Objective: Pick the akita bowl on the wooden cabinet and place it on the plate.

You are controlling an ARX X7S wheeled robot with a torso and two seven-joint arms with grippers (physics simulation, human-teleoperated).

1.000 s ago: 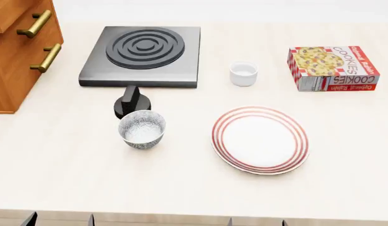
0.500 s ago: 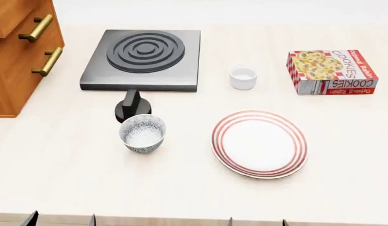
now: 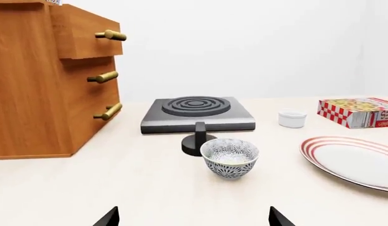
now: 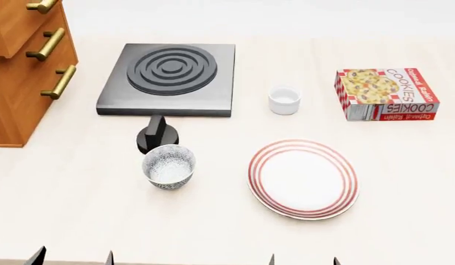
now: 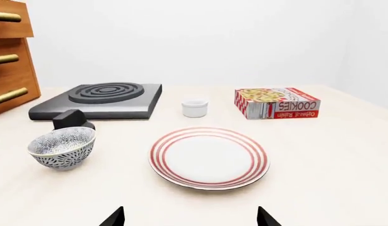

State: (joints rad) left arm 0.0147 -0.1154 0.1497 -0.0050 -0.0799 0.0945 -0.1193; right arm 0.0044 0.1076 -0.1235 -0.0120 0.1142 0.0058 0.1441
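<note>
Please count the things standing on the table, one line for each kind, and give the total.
Bowl, patterned: 1
Plate, red-ringed: 1
White cup: 1
Cookie box: 1
Black stove burner: 1
Wooden cabinet: 1
Total: 6

Wooden cabinet (image 4: 21, 83) stands at my far left on the table, orange-brown wood grain, three brass bar handles visible, top drawer sticking out further than the two below. Sliver of something patterned on its top edge, too cropped to tell. Plate (image 4: 303, 179) lies flat on the table to my right, white with red rings, well apart from cabinet.
</note>
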